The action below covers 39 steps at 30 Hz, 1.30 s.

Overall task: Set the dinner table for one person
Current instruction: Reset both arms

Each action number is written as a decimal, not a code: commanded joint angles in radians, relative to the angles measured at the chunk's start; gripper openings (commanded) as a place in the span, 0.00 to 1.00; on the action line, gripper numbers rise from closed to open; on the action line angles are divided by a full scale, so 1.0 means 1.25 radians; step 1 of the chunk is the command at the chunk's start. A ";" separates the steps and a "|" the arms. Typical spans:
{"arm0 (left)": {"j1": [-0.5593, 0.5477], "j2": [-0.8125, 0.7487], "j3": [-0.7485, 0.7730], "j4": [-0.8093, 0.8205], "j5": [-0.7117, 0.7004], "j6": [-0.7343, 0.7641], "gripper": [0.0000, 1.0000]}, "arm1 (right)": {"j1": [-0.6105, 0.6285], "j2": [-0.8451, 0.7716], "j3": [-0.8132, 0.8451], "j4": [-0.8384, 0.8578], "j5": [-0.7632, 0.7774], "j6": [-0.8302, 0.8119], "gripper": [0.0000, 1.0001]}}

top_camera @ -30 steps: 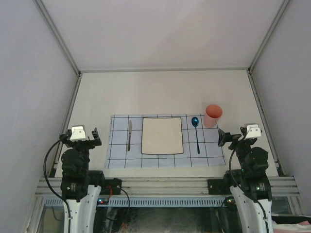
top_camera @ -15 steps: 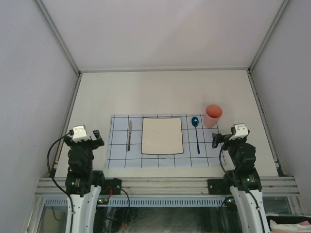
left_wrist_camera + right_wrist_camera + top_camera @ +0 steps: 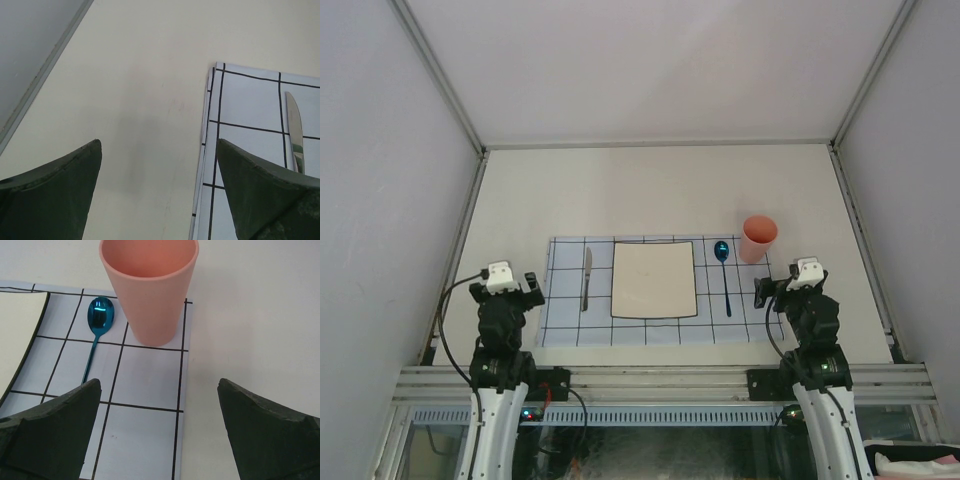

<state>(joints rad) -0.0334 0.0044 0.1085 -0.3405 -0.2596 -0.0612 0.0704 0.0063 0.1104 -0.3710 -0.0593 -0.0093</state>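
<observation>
The dinner table (image 3: 650, 190) is an off-white surface. On it lies a light-blue grid cloth (image 3: 565, 330) with a square cream plate (image 3: 654, 279) in the middle. A knife (image 3: 587, 278) lies left of the plate and a blue spoon (image 3: 723, 270) right of it. A pink cup (image 3: 758, 238) stands upright at the cloth's far right corner. My left gripper (image 3: 506, 290) is open above bare table beside the cloth's left edge (image 3: 206, 150), the knife (image 3: 296, 130) to its right. My right gripper (image 3: 159, 382) is open and empty over the cloth's right edge, short of the cup (image 3: 149, 285) and spoon (image 3: 100, 315).
Grey metal rails (image 3: 460, 240) and pale walls (image 3: 380, 200) edge the table on three sides. The arms reach in over a rail (image 3: 650, 385) along the near edge. Bare table (image 3: 650, 190) stretches beyond the cloth to the back wall.
The left gripper has shifted right, closer to the cloth's left edge. The right gripper has shifted left toward the cloth's right edge. Both stayed open and empty.
</observation>
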 commanded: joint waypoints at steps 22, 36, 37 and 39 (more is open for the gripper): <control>-0.004 -0.180 -0.152 0.176 -0.017 0.045 1.00 | -0.034 -0.070 -0.059 0.102 0.141 0.067 1.00; -0.003 -0.179 -0.152 0.175 -0.125 -0.001 1.00 | -0.124 -0.068 -0.113 0.153 -0.065 0.033 1.00; -0.004 -0.179 -0.152 0.175 -0.124 -0.001 1.00 | -0.124 -0.068 -0.114 0.153 -0.052 0.036 1.00; -0.004 -0.179 -0.152 0.176 -0.123 -0.001 0.99 | -0.123 -0.061 -0.114 0.158 -0.033 0.044 1.00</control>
<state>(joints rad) -0.0334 0.0055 0.0280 -0.0986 -0.3851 -0.0433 -0.0807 0.0063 0.0246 -0.1459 -0.0895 0.0402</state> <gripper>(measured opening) 0.996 0.995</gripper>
